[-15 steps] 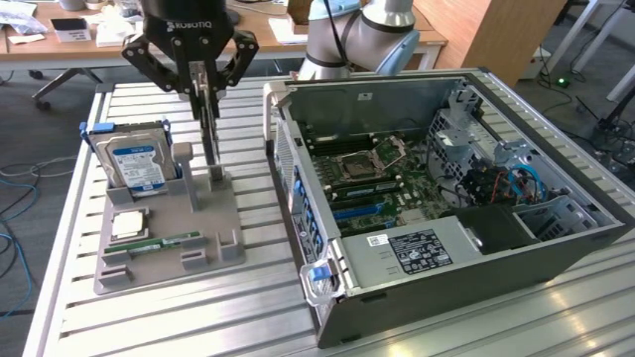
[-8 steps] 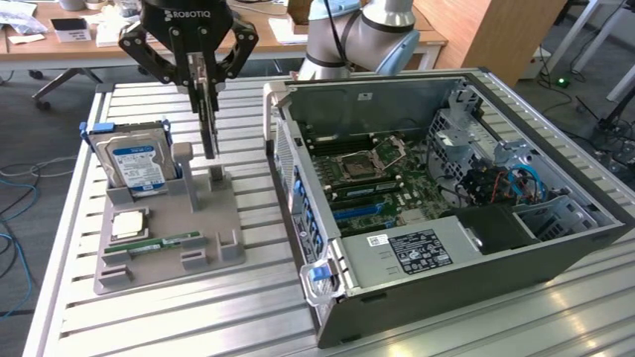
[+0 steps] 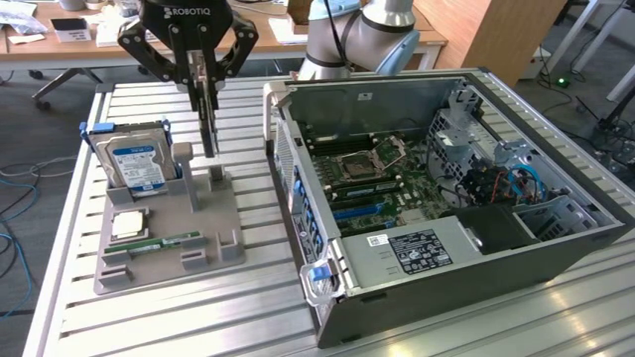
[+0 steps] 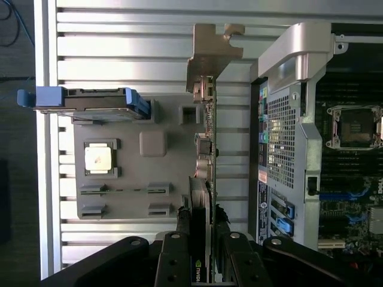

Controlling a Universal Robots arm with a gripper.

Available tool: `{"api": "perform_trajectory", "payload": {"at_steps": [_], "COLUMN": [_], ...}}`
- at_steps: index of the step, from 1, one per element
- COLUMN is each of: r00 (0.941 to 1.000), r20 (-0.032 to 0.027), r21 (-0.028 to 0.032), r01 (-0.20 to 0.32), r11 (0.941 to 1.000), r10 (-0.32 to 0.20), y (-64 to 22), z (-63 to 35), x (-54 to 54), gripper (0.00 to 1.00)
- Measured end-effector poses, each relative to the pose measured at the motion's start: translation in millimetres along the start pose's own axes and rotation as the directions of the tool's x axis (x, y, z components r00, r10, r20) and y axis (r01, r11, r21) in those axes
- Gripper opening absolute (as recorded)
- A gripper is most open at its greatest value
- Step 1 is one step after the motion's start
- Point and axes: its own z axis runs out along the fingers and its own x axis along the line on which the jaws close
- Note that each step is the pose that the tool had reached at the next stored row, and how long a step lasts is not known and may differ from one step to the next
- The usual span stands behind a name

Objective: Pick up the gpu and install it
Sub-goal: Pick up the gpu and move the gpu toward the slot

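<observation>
Tool [image 4: 204, 248]: Robotiq two-finger unit, fingers clamped on the upper edge of the gpu [image 3: 207, 119], one on each face

Gpu: thin card held upright and edge-on, hanging straight below the tool, with its silver end bracket [image 4: 210, 57] at the end away from the fingers; lower edge well above the grey fixture [image 4: 128, 173], clear of it

Handling, as judged: light, stiff, fragile; best taken by the board edges or shroud, sparing the fan and edge connector

Fixture carries a hard drive [image 3: 139, 167] in blue rails, a CPU [image 3: 127, 224] and a RAM stick [image 3: 163, 243]

Open computer case [image 3: 555, 245] with motherboard [image 3: 397, 193]: just beside the fixture, on the exterior view's right

Slatted aluminium bench [image 3: 149, 320]: carries the fixture and the case
</observation>
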Motion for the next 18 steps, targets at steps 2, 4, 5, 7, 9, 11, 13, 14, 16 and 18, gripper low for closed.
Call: {"api": "perform_trajectory", "payload": {"at_steps": [2,4,5,7,9,11,13,14,16,18], "r00": [1.0,1.0,1.0,1.0,1.0,1.0,1.0,1.0,1.0,1.0], "r20": [0.0001,0.0,0.0,-0.0001,-0.0003,-0.0001,0.0,0.0,-0.0001,0.0], "r21": [-0.0001,0.0,0.0,0.0001,0.0001,0.0,0.0,0.0,0.0,0.0], "r01": [0.0,0.0,0.0,0.0,0.0,0.0,0.0,0.0,0.0,0.0], "r11": [1.0,1.0,1.0,1.0,1.0,1.0,1.0,1.0,1.0,1.0], "r10": [0.0,0.0,0.0,0.0,0.0,0.0,0.0,0.0,0.0,0.0], "y": [0.0,0.0,0.0,0.0,0.0,0.1,0.1,0.1,0.2,0.2], "z": [0.0,0.0,-0.1,-0.1,-0.2,0.0,0.0,0.1,0.1,0.3], "x": [0.0,0.0,0.0,-0.1,-1.5,-3.2,-5.7,-7.2,-10.8,-15.1], "gripper": [0.26,0.26,0.26,0.26,0.26,0.26,0.26,0.26,0.26,0.26]}}
